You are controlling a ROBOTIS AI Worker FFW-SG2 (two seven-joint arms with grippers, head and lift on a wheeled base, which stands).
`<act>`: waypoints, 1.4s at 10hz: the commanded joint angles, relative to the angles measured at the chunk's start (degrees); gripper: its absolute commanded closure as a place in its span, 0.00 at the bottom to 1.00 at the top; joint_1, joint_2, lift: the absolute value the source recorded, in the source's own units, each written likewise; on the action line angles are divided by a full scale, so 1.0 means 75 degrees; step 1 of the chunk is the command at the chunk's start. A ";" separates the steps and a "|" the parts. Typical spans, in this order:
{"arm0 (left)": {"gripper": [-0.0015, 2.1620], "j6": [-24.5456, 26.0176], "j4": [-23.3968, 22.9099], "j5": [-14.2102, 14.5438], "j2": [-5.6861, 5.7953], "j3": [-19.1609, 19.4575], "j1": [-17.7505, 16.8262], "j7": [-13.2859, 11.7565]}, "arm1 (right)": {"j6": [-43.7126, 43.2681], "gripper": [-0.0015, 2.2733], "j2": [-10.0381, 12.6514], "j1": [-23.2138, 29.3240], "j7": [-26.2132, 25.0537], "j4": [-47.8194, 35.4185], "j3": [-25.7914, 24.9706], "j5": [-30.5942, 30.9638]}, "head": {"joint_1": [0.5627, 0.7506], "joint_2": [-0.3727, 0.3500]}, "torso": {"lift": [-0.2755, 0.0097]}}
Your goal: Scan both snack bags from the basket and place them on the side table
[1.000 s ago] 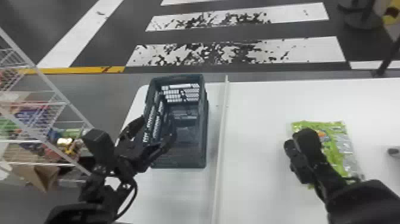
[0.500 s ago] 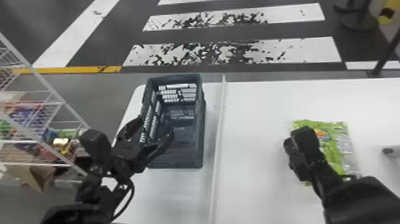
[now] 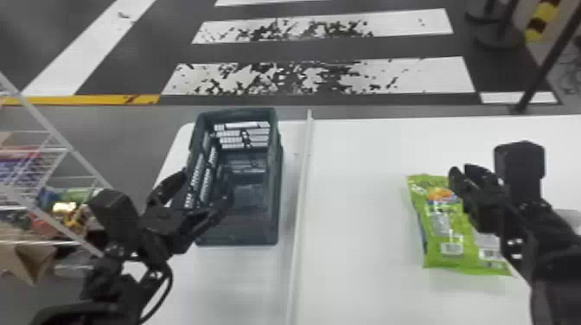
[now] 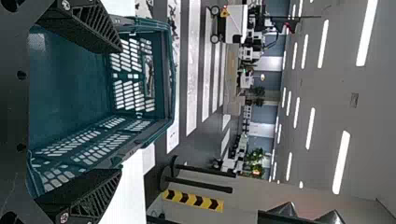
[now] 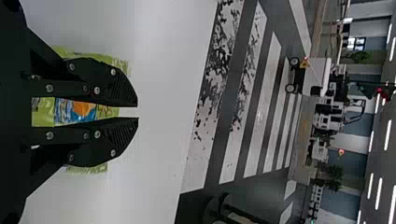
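Observation:
In the head view, my left gripper (image 3: 206, 186) stands open at the basket's left wall, one finger reaching over the inside. The dark basket (image 3: 235, 244) shows its bare floor and slotted walls. Its teal wall (image 4: 168, 79) extends beyond my left gripper (image 4: 121, 111) in the left wrist view. A green snack bag (image 3: 436, 220) lies flat on the white table (image 3: 359, 259); whether a second bag overlaps it I cannot tell. My right gripper (image 3: 462, 170) is above its upper part. Through the narrow gap of my right gripper (image 5: 138, 112), the bag's printed front (image 5: 84, 111) is visible.
A pale raised strip (image 3: 302, 194) runs between basket and bag. At the far left stands a white wire rack (image 3: 65, 150) with packages. Beyond the tables is a striped floor, with a dark post base (image 3: 497, 36) at upper right.
My right gripper has risen and shifted to the right, uncovering more of the bag. The head view has turned slightly, so basket and left gripper appear farther left together.

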 commanded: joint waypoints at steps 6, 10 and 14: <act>0.04 0.0000 0.0092 0.0020 0.0010 -0.0020 -0.0058 0.0004 | 0.1027 0.04 -0.0088 0.0391 0.0776 -0.0197 -0.2354 -0.0274 | 0.70 0.39 | 0.71; 0.04 0.0000 0.0150 0.0055 0.0022 -0.0031 -0.0070 0.0004 | 0.0839 0.09 -0.0264 0.0145 0.0964 0.0940 -0.2647 -0.0274 | 0.70 0.32 | 0.71; 0.04 0.0000 0.0185 0.0067 0.0022 -0.0055 -0.0070 0.0004 | 0.1168 0.65 -0.0487 -0.0183 0.1339 0.1596 -0.2729 -0.0157 | 0.70 0.29 | 0.71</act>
